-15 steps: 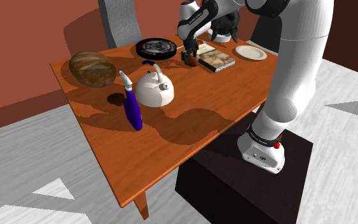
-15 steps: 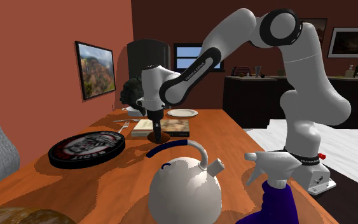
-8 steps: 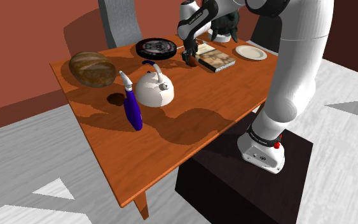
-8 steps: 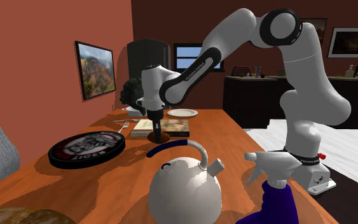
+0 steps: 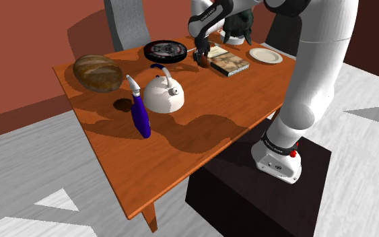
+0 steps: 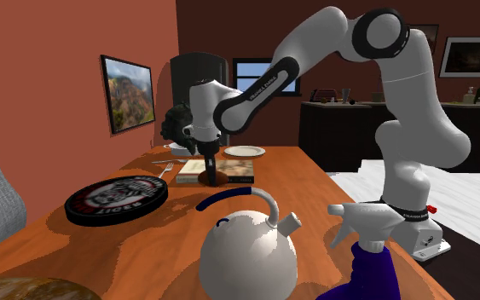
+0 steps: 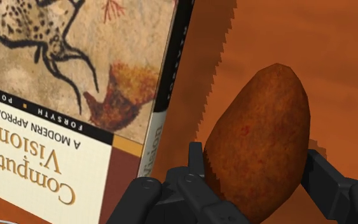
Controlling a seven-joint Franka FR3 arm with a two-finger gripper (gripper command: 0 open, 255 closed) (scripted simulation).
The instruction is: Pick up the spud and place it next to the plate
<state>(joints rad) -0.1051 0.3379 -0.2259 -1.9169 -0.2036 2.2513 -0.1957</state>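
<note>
Potato [image 7: 257,143], brown and rough-skinned, sits clamped by its sides between the fingers of the gripper [image 7: 255,158], just beside the Computer Vision book [image 7: 63,108], over the wooden table [image 7: 311,38]. It is likely firm, fairly light and rounded, so this hold across its narrow width should keep it from rolling out.

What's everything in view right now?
Orange-brown wooden table: 1.
Cream-and-brown Computer Vision book: 1, flat on table.
Brown oval potato: 1, gripped, beside book.
Round cream plate: 1, shoulder view's right of book.
Round black printed disc: 1, shoulder view's left of book.
White kettle, blue handle: 1, mid-table.
Blue spray bottle, white head: 1, beside kettle.
Brown bread loaf: 1, table's corner.
Grey chair: 1, behind table.
White arm: 1; black hand: 1, shut on potato.
</note>
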